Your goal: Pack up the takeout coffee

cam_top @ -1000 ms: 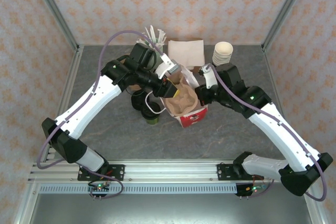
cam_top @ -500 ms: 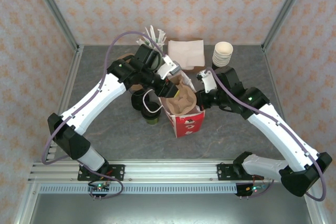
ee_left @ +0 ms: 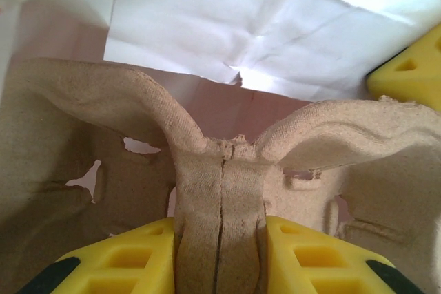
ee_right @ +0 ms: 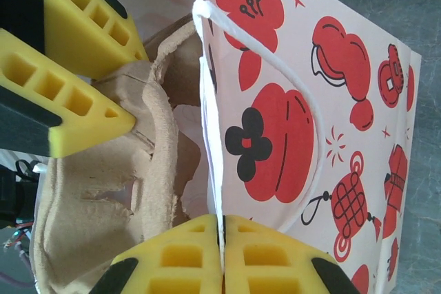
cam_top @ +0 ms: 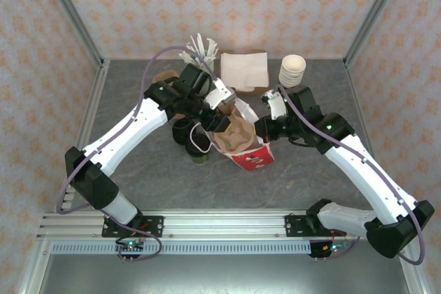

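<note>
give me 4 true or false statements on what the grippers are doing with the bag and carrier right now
1. The left gripper clamps the centre ridge of the brown moulded-pulp cup carrier. True.
2. The right gripper hangs open. False: it is shut on the rim of the red-and-white paper bag.
3. The carrier lies flat on the table beside the bag. False: it sits in the bag's mouth.
4. A stack of lidless cream paper cups stands beyond the right gripper. True.

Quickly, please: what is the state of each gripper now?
Left gripper: closed on the carrier, at its middle ridge.
Right gripper: closed on the bag, at its edge.
</note>
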